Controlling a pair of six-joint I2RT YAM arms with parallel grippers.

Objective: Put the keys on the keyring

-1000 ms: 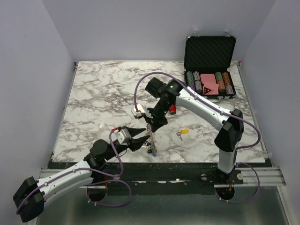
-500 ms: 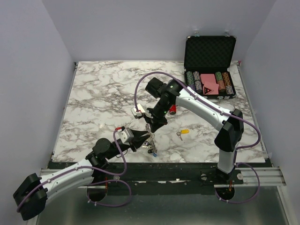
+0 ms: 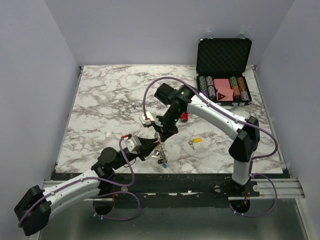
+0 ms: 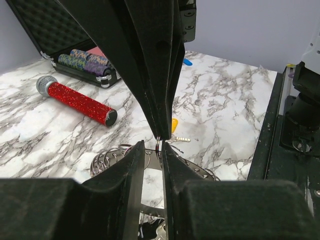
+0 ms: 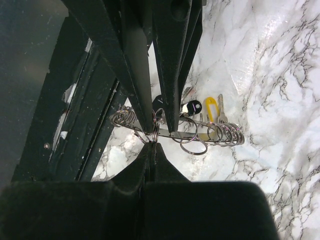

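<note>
the step in hand seems to be making the keyring (image 5: 186,135) ready for a next key. both arms have it between them, over the near edge of the bench (image 3: 110,100). the right fingers (image 5: 151,150) are pressed together and pinch one small wire loop at the rim of the ring. the left fingers (image 4: 141,152) stand on both sides of the same loop with a narrow gap between them. it is not possible to tell if they press on the wire or only enclose it.

from the right wrist the ring is seen almost edge-on, a thin silvery band with many small round loops along it. some loops carry keys, dark-headed ones among them. one loose key (image 3: 196,141) with a yellow head lies on the bench to the right of the ring, apart from both arms, so the task is probably not finished.

the next move probably asks for a firm hold by the left fingers, so that the right fingers can let go and fetch the loose key. the wire is thin and looks springy, so it may slip or twist if the pinch is not centred.
</note>
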